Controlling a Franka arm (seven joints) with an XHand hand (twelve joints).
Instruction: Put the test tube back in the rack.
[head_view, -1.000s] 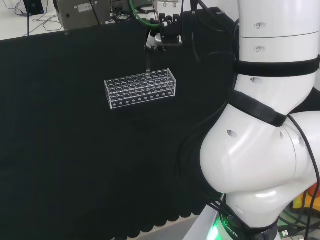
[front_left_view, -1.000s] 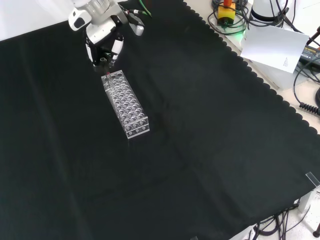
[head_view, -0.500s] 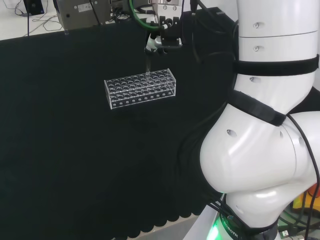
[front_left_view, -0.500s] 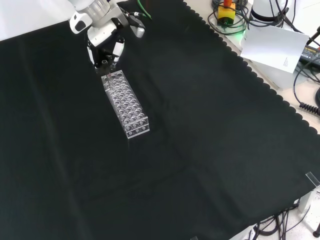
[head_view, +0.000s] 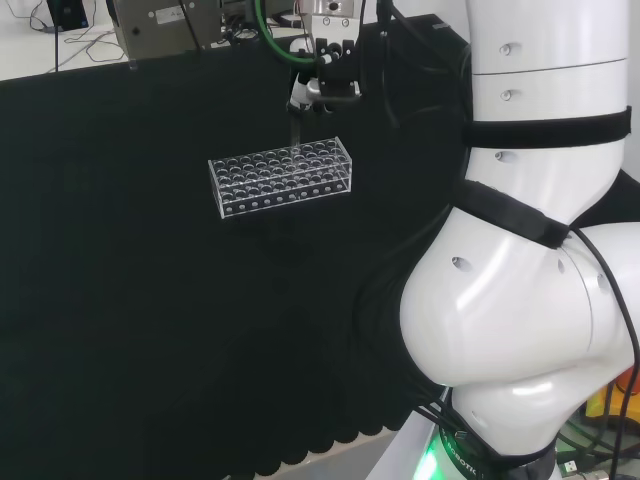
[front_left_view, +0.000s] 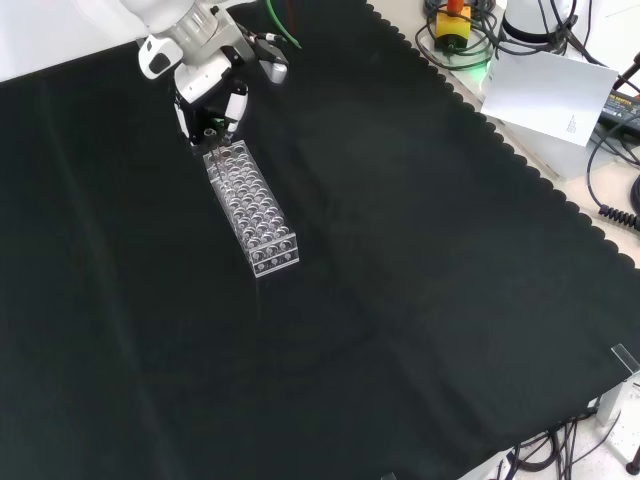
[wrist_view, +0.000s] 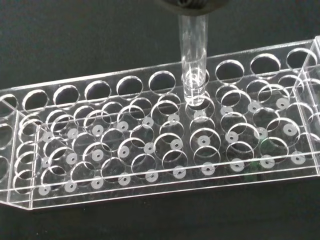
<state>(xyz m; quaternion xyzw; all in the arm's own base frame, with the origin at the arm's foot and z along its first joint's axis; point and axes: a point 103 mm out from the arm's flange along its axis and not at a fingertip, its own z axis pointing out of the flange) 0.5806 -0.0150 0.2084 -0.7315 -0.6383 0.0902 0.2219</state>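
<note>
The bench (front_left_view: 420, 250) lies under black cloth. On it stands a clear plastic test tube rack (head_view: 282, 177), its rows of round holes unfilled in the wrist view. Above the rack's far end in the front view hangs the robot hand (front_left_view: 208, 88), fingers pinched on a clear test tube (wrist_view: 194, 60). The tube stands upright, its rounded tip just at a hole in the rack's top plate.

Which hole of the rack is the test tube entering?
A back-row hole, the row farthest from the wrist camera: the test tube dips into the rack there; the others are empty.
</note>
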